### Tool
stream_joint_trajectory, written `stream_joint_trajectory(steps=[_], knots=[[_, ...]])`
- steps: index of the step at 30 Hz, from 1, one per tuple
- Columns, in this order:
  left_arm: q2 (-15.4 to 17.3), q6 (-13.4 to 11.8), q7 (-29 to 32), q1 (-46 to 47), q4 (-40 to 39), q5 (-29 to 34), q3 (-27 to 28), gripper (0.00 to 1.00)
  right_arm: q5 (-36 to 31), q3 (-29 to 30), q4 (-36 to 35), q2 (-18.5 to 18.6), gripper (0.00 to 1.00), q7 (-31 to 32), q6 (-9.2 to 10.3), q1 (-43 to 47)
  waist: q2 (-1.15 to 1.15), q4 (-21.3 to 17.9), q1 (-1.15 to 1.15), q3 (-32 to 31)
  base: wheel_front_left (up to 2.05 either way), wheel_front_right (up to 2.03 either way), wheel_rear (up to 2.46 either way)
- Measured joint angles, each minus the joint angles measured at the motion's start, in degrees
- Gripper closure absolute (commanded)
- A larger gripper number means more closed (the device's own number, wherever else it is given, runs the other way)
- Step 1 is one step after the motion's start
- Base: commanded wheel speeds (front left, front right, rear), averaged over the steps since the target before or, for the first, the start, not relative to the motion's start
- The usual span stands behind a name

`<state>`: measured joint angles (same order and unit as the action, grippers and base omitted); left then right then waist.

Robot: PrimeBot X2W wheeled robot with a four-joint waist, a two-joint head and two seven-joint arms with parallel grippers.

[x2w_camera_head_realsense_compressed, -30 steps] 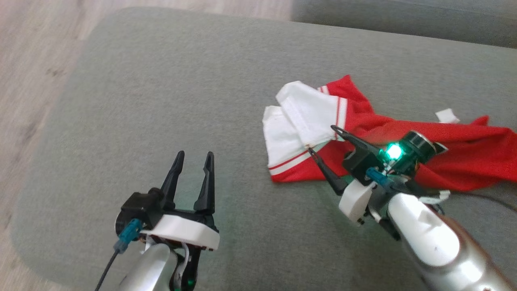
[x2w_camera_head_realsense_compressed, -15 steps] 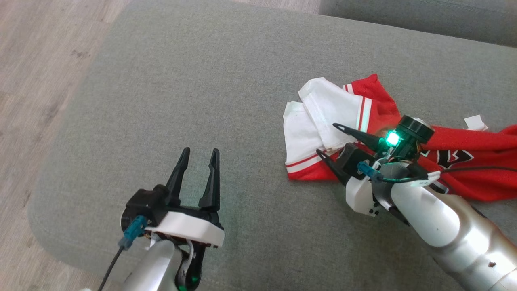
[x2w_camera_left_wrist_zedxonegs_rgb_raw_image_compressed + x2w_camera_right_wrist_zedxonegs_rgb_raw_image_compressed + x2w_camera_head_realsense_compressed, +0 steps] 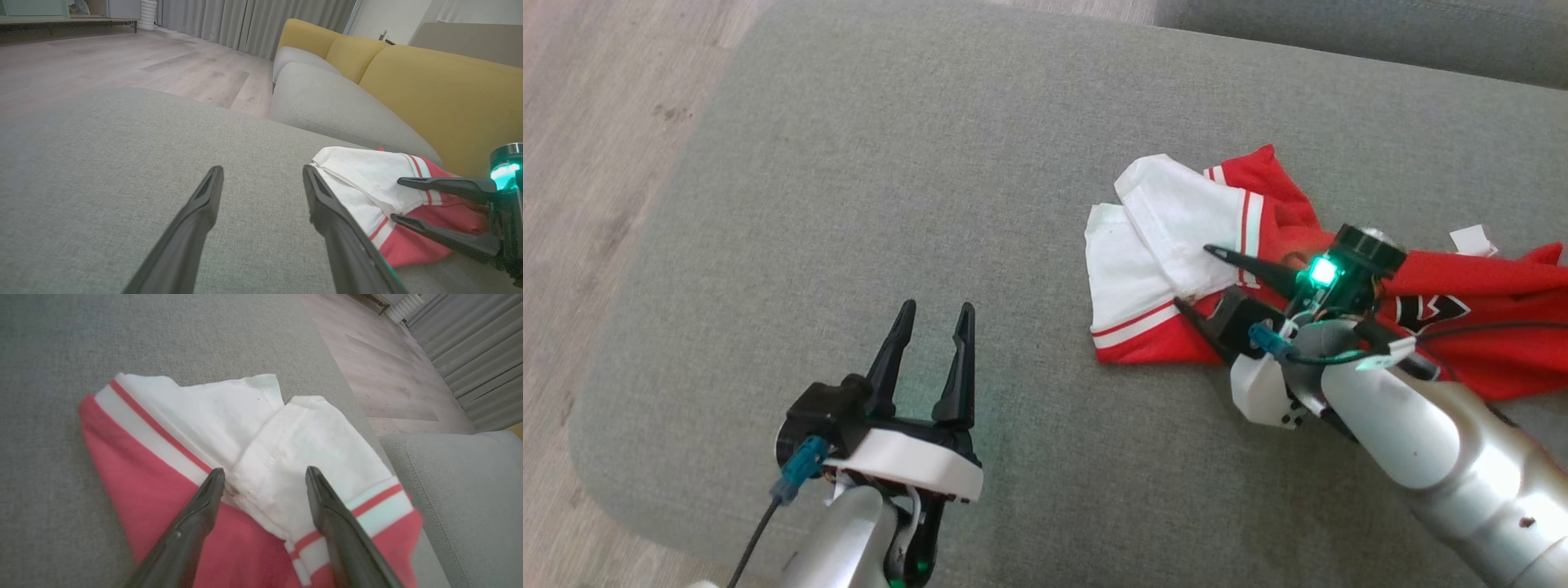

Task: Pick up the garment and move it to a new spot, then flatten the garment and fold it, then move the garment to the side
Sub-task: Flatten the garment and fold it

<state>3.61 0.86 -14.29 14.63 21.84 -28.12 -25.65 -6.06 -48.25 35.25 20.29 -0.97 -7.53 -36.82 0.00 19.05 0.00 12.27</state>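
A red garment (image 3: 1462,327) with white, red-striped sleeves (image 3: 1168,220) lies crumpled on the grey sofa cushion (image 3: 915,196), at the right of the head view. My right gripper (image 3: 1194,276) hovers open just over the folded white sleeves (image 3: 282,457), its fingers straddling the seam where white meets red. In the left wrist view the garment (image 3: 380,196) lies to the right, with the right gripper's fingers (image 3: 441,185) over it. My left gripper (image 3: 934,309) stands open above bare cushion at the lower left, well clear of the garment, with nothing between its fingers.
The cushion's rounded left edge drops to a wooden floor (image 3: 596,122). A second grey seat (image 3: 327,106) and a yellow backrest (image 3: 441,90) lie beyond the garment. A small white tag (image 3: 1472,240) sits by the red cloth. Broad bare cushion spreads left of the garment.
The head camera shifted, so the whole scene slid. My right gripper has edged further over the white sleeves, still open. The left gripper keeps its pose.
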Motion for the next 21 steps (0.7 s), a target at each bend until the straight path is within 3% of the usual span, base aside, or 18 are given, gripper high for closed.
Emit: stream_joint_trajectory(steps=[2,3,4,5,13,21], knots=[[-0.1,0.2,0.0,0.1,0.0,0.5,0.0,0.00,-0.1,0.0,0.4,0.0,0.00,0.0,0.00,-0.7,0.00,0.1,0.00,0.1,0.00,0.00,0.00],[-0.2,0.3,0.0,0.2,0.0,0.5,0.0,0.00,-0.2,0.1,0.7,0.0,0.11,0.0,0.00,-1.0,0.00,0.1,0.00,0.2,0.00,0.00,0.00],[-0.3,0.3,0.0,0.3,0.0,0.5,0.0,0.00,-0.3,0.2,1.0,0.0,0.93,0.0,0.00,-1.2,0.00,0.2,0.00,0.2,0.00,0.00,0.00],[-0.3,0.4,0.0,0.4,0.1,0.5,0.1,0.00,-0.3,0.4,1.3,0.0,1.00,0.0,0.00,-1.3,0.00,0.3,0.00,0.3,0.00,0.00,0.00],[-0.5,0.7,0.0,0.4,0.3,1.0,1.0,0.00,-0.4,3.2,2.7,0.0,1.00,-0.4,0.00,-1.7,0.00,0.6,0.00,0.1,0.00,0.00,0.00],[-0.7,0.9,0.0,0.4,0.2,1.0,1.4,0.00,3.2,10.9,2.9,0.5,1.00,-0.5,0.00,-5.2,0.00,0.9,0.00,0.6,0.00,0.00,0.00]])
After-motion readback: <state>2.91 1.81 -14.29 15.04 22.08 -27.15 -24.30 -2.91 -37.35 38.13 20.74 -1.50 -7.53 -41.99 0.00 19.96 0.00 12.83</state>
